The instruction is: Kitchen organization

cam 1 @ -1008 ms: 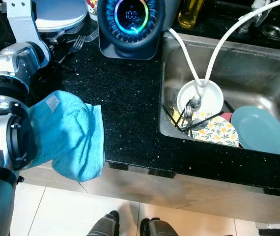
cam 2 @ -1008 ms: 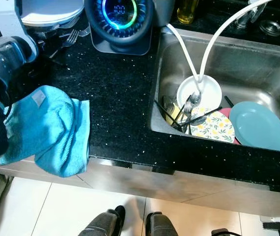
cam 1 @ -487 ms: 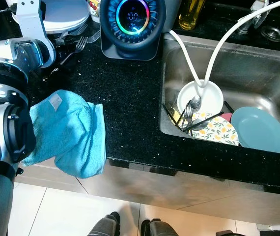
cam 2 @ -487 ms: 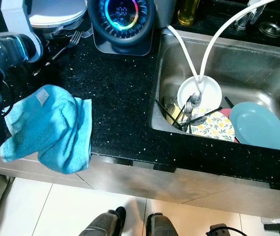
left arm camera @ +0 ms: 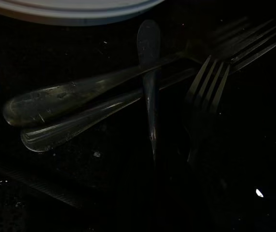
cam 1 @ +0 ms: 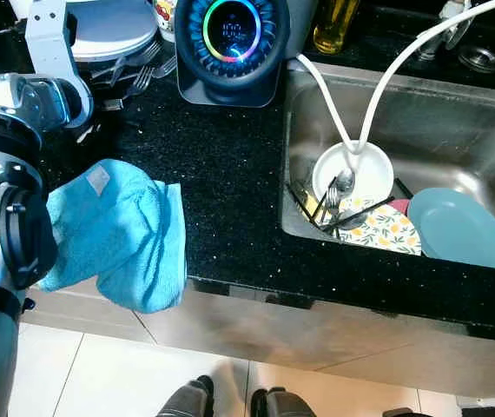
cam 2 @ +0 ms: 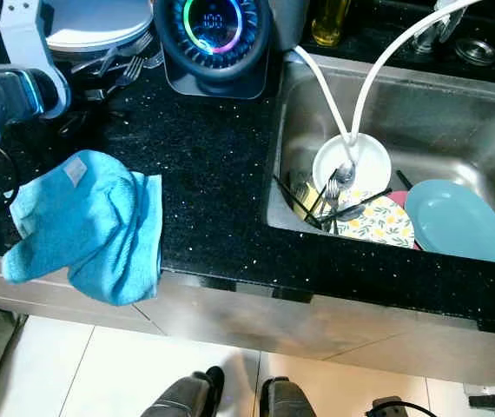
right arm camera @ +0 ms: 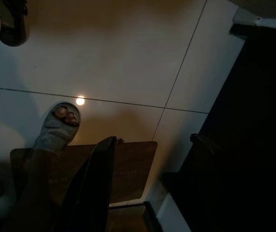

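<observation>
Several forks and spoons (cam 1: 139,74) lie on the black counter beside a stack of white plates (cam 1: 113,26) at the back left. My left arm (cam 1: 35,87) reaches there, and the left gripper (cam 1: 100,91) hovers close over the cutlery. In the dark left wrist view the fork tines (left arm camera: 210,82) and two long handles (left arm camera: 70,101) lie just below the plate rim (left arm camera: 70,7). A blue cloth (cam 1: 113,234) hangs over the counter's front edge. The right gripper (right arm camera: 147,159) hangs open over the floor.
The steel sink (cam 1: 456,113) on the right holds a white bowl (cam 1: 365,169), a teal plate (cam 1: 460,230), a floral plate (cam 1: 386,234) and cutlery (cam 1: 334,204). Two white hoses (cam 1: 386,87) run into the bowl. A device with a glowing ring (cam 1: 230,39) stands behind. A person's foot (right arm camera: 58,125) is on the floor tiles.
My left arm has pushed a little further back toward the plates and cutlery. The cloth and the sink's contents have stayed put.
</observation>
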Motion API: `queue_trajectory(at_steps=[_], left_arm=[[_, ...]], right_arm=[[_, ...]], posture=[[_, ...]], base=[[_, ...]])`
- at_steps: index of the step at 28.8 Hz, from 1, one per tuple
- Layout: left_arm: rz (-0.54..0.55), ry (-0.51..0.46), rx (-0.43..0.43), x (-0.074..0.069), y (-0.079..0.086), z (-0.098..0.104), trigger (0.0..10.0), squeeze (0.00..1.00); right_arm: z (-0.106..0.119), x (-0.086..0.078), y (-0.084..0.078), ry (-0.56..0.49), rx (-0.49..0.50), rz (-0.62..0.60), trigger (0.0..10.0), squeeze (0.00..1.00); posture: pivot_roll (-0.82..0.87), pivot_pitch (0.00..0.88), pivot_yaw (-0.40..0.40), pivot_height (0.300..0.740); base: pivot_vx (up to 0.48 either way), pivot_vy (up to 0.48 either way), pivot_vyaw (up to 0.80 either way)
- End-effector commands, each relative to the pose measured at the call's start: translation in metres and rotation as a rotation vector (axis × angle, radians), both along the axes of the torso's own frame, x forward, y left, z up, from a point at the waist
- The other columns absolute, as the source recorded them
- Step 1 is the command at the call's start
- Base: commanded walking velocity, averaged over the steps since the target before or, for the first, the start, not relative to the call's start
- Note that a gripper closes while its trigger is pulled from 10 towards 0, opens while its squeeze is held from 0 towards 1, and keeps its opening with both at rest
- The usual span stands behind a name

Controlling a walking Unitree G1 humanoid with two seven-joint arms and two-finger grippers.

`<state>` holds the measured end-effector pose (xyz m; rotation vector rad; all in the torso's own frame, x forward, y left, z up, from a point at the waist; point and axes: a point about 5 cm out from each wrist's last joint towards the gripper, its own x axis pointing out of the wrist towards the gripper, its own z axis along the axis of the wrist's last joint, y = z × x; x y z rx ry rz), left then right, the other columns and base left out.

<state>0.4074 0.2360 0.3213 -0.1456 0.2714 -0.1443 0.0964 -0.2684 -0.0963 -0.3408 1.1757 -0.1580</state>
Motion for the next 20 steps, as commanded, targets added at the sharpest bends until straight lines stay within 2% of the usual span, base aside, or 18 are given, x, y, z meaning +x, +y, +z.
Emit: queue_trajectory(at_steps=[1, 9, 13, 14, 17, 18, 20], left_arm=[[0.025, 0.164, -0.032, -0.004, 0.007, -0.039, 0.0, 0.0], [0.024, 0.159, -0.057, -0.004, 0.007, -0.037, 0.0, 0.0], [0.014, 0.055, -0.077, -0.001, 0.002, -0.019, 0.0, 0.0], [0.014, 0.055, -0.077, -0.001, 0.002, -0.019, 0.0, 0.0], [-0.023, -0.053, 0.03, 0.004, -0.015, 0.0, 0.0, 0.0], [-0.023, -0.053, 0.03, 0.004, -0.015, 0.0, 0.0, 0.0], [-0.073, -0.103, 0.044, 0.002, -0.034, 0.007, 0.0, 0.0]], right_arm=[[-0.002, -0.013, -0.004, 0.043, -0.009, -0.021, 10.0, 0.0], [-0.002, -0.011, -0.003, 0.038, -0.007, -0.023, 10.0, 0.0], [-0.002, -0.008, -0.002, 0.033, -0.003, -0.026, 10.0, 0.0], [-0.002, -0.008, -0.002, 0.033, -0.003, -0.026, 10.0, 0.0], [-0.002, -0.006, 0.0, 0.029, 0.001, -0.027, 10.0, 0.0], [-0.002, -0.006, 0.0, 0.029, 0.001, -0.027, 10.0, 0.0], [-0.002, -0.005, 0.0, 0.027, 0.003, -0.027, 10.0, 0.0]], posture=[[0.03, 0.266, -0.032, 0.74], [0.03, 0.262, -0.032, 0.74], [0.04, 0.253, -0.032, 0.74], [0.04, 0.253, -0.032, 0.74], [0.04, 0.251, -0.035, 0.74], [0.04, 0.251, -0.035, 0.74], [0.04, 0.246, -0.045, 0.74]], base=[[0.0, 0.0, 0.0], [0.0, 0.0, 0.0], [0.0, 0.0, 0.0], [0.0, 0.0, 0.0], [0.0, 0.0, 0.0], [0.0, 0.0, 0.0], [0.0, 0.0, 0.0]])
